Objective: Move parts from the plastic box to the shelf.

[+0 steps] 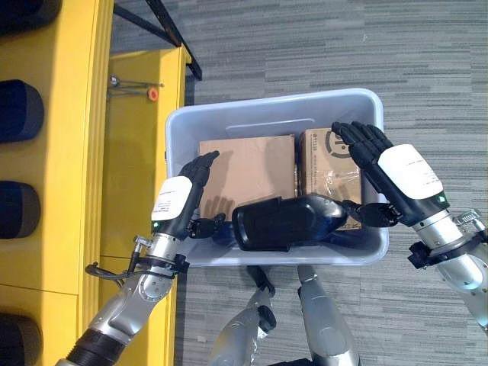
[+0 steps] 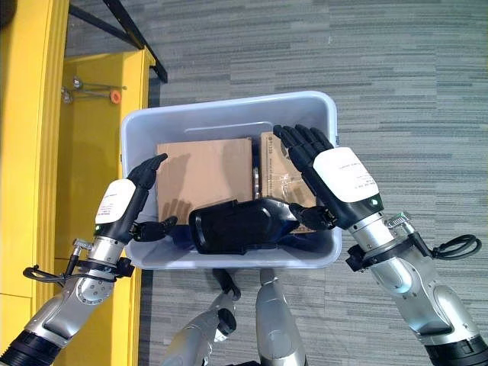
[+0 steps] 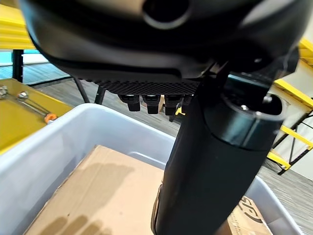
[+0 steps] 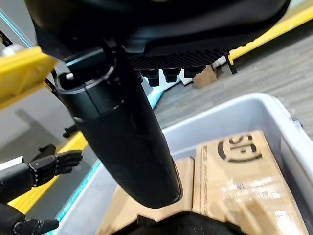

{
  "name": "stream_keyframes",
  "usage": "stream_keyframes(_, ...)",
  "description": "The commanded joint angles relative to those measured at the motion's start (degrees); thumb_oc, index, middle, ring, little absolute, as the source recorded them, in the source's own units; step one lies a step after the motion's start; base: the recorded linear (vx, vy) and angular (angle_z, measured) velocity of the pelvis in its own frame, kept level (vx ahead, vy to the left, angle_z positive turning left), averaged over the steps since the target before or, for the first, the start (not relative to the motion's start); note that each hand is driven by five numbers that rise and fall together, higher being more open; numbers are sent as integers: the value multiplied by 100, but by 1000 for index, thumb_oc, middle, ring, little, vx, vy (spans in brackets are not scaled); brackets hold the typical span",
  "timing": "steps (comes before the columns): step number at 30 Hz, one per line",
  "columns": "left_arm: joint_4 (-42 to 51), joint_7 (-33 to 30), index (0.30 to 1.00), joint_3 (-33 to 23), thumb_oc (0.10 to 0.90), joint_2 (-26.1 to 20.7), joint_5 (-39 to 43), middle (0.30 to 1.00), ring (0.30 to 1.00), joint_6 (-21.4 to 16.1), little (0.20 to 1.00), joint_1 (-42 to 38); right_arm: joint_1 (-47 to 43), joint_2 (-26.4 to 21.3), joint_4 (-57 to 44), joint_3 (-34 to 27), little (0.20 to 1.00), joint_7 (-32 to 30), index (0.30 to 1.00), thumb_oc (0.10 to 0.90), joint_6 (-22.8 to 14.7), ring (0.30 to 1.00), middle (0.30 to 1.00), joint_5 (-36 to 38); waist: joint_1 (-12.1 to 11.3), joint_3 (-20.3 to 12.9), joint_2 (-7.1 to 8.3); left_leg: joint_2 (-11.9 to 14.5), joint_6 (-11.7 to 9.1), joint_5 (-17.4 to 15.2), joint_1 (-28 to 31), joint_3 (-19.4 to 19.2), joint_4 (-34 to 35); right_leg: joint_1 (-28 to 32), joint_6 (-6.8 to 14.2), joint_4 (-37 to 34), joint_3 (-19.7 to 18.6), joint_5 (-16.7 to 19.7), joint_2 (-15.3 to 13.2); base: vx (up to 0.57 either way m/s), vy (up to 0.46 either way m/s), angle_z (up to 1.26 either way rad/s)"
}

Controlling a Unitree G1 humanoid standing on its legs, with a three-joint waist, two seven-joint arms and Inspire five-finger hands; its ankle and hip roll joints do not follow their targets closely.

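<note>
A pale grey plastic box [image 1: 274, 103] stands on the floor before me, holding a large cardboard box [image 1: 248, 164] and a smaller one [image 1: 324, 164]. A black, glossy part [image 1: 274, 223] with a dark blue end lies across the box's near side, between my two hands. My left hand [image 1: 179, 200] is at its left end, fingers straight, thumb just short of it. At the part's right end is my right hand [image 1: 408, 175], fingers straight over the smaller cardboard box and thumb touching the part. The yellow shelf [image 1: 69, 152] runs along the left.
Several dark rounded parts [image 1: 15, 110] lie on the yellow shelf at the far left. A bolt with an orange washer [image 1: 152, 93] sits on a lower yellow ledge beside the box. A black frame leg [image 1: 171, 30] crosses the grey carpet behind.
</note>
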State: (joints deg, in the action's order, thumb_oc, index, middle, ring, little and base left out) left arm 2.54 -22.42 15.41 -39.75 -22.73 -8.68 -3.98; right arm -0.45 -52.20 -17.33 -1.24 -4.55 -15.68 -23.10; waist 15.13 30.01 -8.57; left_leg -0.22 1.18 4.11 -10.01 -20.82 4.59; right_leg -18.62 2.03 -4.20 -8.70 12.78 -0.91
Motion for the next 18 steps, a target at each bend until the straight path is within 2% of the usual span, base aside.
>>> stream_keyframes(1,350,-438,1000,-503,900,-413,32,1000,1000,-266,1000,43,-313,-142,-483,-364,1000,-447,1000,900,-334,1000,1000,-19,49,-21,158,-128,26,-817,-389,361,-797,-241,266,1121,389,-1385,21,-40,-21,0)
stream_keyframes(3,360,-432,1000,-509,900,-412,12,1000,1000,-255,1000,87,-217,-180,-448,-381,1000,-526,1000,900,-258,1000,1000,140,44,-21,183,-122,29,-827,-470,361,-876,-310,246,1190,430,-1402,22,-46,-22,0)
stream_keyframes(7,401,-448,1000,-539,900,-445,111,1000,1000,-214,1000,138,-132,-153,-375,-420,1000,-693,1000,900,-367,1000,1000,295,32,-21,204,-117,39,-860,-566,363,-984,-401,234,1314,464,-1456,36,-31,-19,1)
stream_keyframes(12,379,-582,1000,-485,900,-282,143,1000,1000,-170,1000,162,-229,41,-503,-300,1000,-512,1000,900,-395,1000,1000,573,-29,-21,230,-105,36,-814,-576,417,-962,-422,189,1316,447,-1443,94,-38,-33,6)
stream_keyframes(14,374,-630,1000,-458,900,-225,124,1000,1000,-176,1000,145,-293,144,-529,-225,1000,-548,1000,900,-285,1000,1000,701,-69,-21,255,-54,-31,-714,-551,502,-863,-355,160,1228,429,-1422,144,-74,-56,8)
stream_keyframes(15,345,-671,1000,-476,900,-200,98,1000,1000,-293,1000,154,-387,250,-474,-149,1000,-620,1000,900,-155,1000,1000,825,-133,-21,273,-56,-56,-686,-494,529,-815,-266,125,1123,475,-1405,195,-117,-41,15)
stream_keyframes(17,345,-698,1000,-497,900,-178,79,1000,1000,-346,1000,181,-423,335,-400,-107,1000,-688,1000,900,-77,1000,1000,1152,-164,-21,318,-102,-32,-822,-434,499,-931,-203,106,1088,552,-1429,175,-142,-28,14)
stream_keyframes(18,353,-712,1000,-520,900,-194,100,1000,1000,-409,1000,205,-443,384,-331,-100,1000,-707,1000,900,-80,1000,1000,1257,-179,-21,364,-156,4,-999,-442,463,-1234,-176,65,1091,593,-1430,142,-171,-43,11)
